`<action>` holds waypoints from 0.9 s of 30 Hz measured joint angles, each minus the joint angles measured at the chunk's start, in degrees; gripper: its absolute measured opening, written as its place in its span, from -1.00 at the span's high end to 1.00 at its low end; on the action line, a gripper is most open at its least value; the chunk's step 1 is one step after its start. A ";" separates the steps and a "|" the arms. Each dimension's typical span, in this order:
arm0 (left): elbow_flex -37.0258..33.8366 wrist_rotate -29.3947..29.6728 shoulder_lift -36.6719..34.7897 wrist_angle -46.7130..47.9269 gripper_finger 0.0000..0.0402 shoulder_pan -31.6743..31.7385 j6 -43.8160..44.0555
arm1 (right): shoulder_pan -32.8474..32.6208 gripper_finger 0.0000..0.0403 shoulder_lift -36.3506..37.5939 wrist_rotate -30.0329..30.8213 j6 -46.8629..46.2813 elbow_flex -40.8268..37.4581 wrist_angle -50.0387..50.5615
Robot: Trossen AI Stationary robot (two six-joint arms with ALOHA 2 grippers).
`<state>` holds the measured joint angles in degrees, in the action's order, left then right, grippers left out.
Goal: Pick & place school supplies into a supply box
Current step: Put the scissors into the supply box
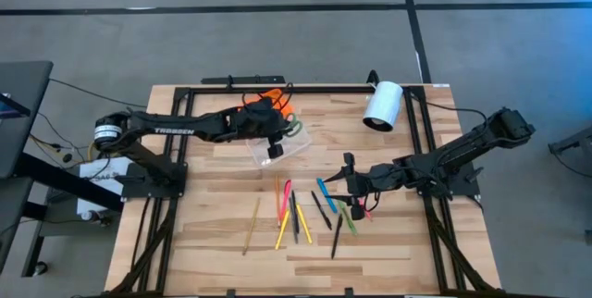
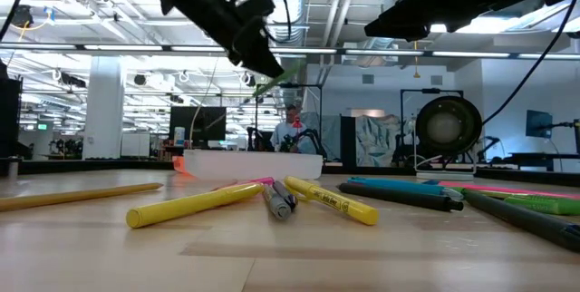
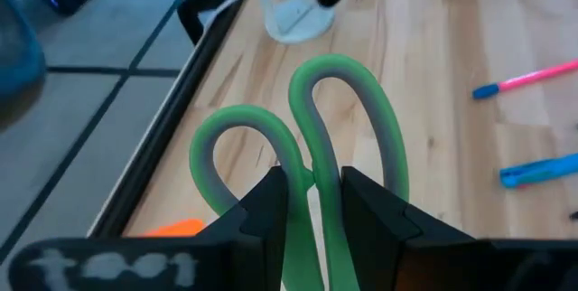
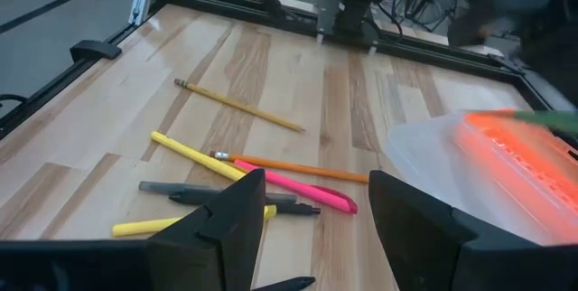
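The supply box [image 1: 277,146] sits on the worktop [image 1: 213,233] at about 11 o'clock from its centre, a clear tray with its orange lid [image 1: 268,104] tilted up behind it. What lies inside the tray cannot be made out. The left hand [image 1: 280,128] hangs right over the box, its fingers [image 3: 271,205] pressed onto the green-handled scissors [image 3: 307,146], pinching them just below the two loops, which stick out past the fingertips. White lettering reading "TROSSEN" runs along the left arm [image 1: 176,130].

The loose pens and pencils [image 1: 301,210] are scattered on the worktop toward 6 o'clock from the box: yellow, pink, orange, black, blue and green ones in a fan, and a wooden pencil [image 1: 252,225] lying apart toward 8 o'clock. The right hand [image 1: 347,182] hovers above the green and black pens at the 3 o'clock end of the fan, fingers [image 4: 230,214] spread and empty. A white cylinder [image 1: 382,105] lies at 1 o'clock near the far edge.
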<state>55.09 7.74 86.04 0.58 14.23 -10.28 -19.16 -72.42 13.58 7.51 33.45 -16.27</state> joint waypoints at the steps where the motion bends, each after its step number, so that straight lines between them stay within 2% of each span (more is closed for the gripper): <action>1: -0.01 -0.02 0.87 0.10 0.61 0.32 -0.03 | 0.00 0.04 0.00 -0.02 0.00 0.00 0.00; 8: -0.06 -2.56 10.09 -3.94 0.61 2.43 -0.38 | -0.31 0.04 0.00 -0.01 -0.68 0.00 0.49; 12: 1.43 -2.55 12.59 -2.14 0.61 3.82 -0.56 | -1.09 0.04 0.00 0.00 -1.49 0.00 2.07; 22: 2.19 -4.45 12.50 2.97 0.61 5.66 -2.01 | -0.55 0.04 0.00 0.09 -1.09 -0.02 2.51; 27: 2.16 -4.41 12.50 4.53 0.50 5.70 -2.07 | -0.08 0.04 0.00 0.18 -1.09 -0.02 2.50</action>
<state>57.25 3.33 98.54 5.11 19.92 -12.36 -19.23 -72.42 13.76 6.42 33.43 -13.77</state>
